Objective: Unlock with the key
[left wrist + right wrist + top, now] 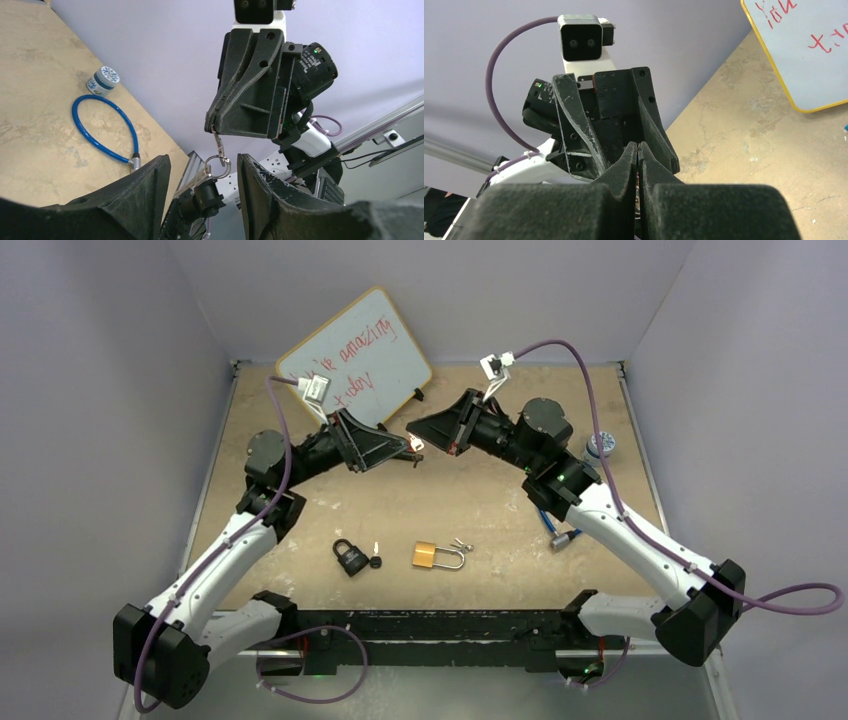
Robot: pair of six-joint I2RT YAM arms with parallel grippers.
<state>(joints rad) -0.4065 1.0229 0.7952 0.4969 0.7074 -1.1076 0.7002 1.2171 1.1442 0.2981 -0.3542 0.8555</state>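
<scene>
My right gripper (413,428) is raised above the table's middle and shut on a small silver key (217,141). A key ring (226,170) with a second key (199,180) hangs from that key. My left gripper (202,159) faces it, open, with its fingers on either side of the hanging ring and not touching it. In the right wrist view my right gripper (638,148) is pressed shut, with only a sliver of metal showing between the pads. A black padlock (348,557) and a brass padlock (431,556) lie on the table near the front.
A black-headed key (376,562) lies beside the black padlock and loose silver keys (462,544) lie by the brass one. A blue cable lock (102,130) and a small jar (103,80) are at the right. A whiteboard (355,355) leans at the back.
</scene>
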